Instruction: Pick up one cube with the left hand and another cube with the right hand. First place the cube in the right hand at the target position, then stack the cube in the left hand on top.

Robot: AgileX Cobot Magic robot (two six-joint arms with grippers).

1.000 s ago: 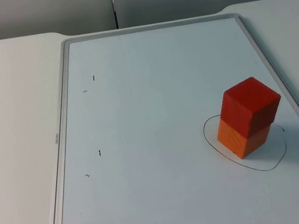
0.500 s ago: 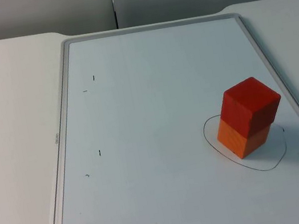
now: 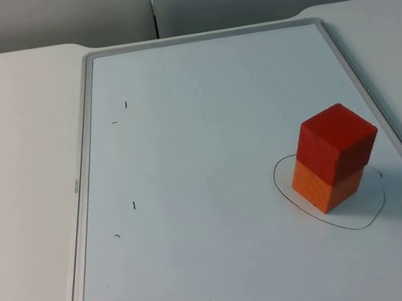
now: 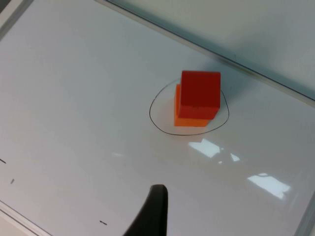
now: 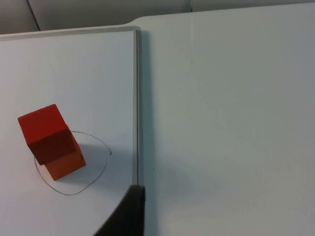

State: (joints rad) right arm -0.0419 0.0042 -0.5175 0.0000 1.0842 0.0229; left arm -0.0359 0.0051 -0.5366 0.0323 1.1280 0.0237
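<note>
A red cube (image 3: 336,134) stands on an orange cube (image 3: 325,189), turned slightly against it. The stack sits inside a hand-drawn oval outline (image 3: 355,228) on the right half of the whiteboard (image 3: 207,274). My left gripper (image 4: 153,214) hangs well back from the stack, with the red cube (image 4: 199,93) and the orange cube (image 4: 189,120) some way ahead of it and nothing in its grasp. My right gripper (image 5: 129,211) waits above the board's right rim (image 5: 137,98), off to the side of the red cube (image 5: 44,130) and the orange cube (image 5: 66,167), touching neither.
The whiteboard has a grey frame (image 3: 89,178) and a few small pen marks (image 3: 133,205) on its left half. White table top (image 3: 13,191) lies on both sides of it, and the grey partition wall (image 3: 152,3) closes the far end.
</note>
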